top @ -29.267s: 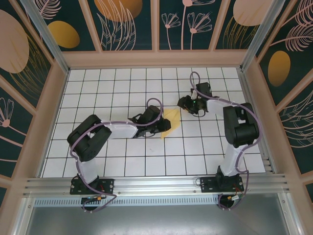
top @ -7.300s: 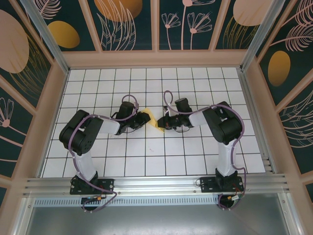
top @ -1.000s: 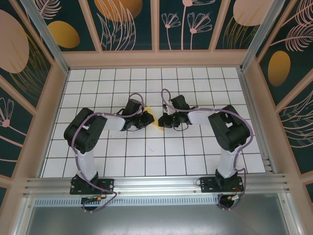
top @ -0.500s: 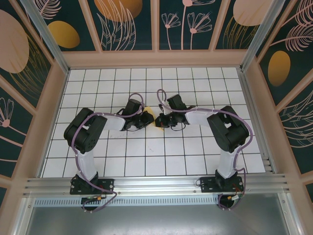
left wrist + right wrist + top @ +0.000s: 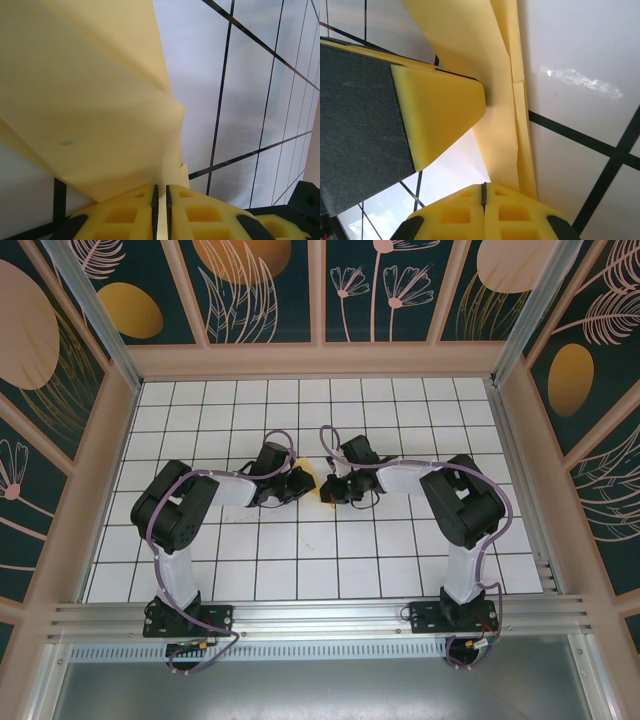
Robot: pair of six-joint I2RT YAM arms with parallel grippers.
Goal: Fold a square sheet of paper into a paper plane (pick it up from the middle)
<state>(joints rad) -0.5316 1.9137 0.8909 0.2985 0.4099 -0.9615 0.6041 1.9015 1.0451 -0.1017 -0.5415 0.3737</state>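
The left gripper is pinched tight on the folded yellow paper. The right gripper pinches it too. The paper is between them, mid-table. Its long folds run away from each gripper. I cannot tell where its tip points.

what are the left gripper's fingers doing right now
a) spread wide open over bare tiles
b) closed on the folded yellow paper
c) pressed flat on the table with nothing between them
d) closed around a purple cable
b: in the left wrist view the left gripper has its fingers pressed together, with the edge of the folded yellow paper pinched in the seam between them.
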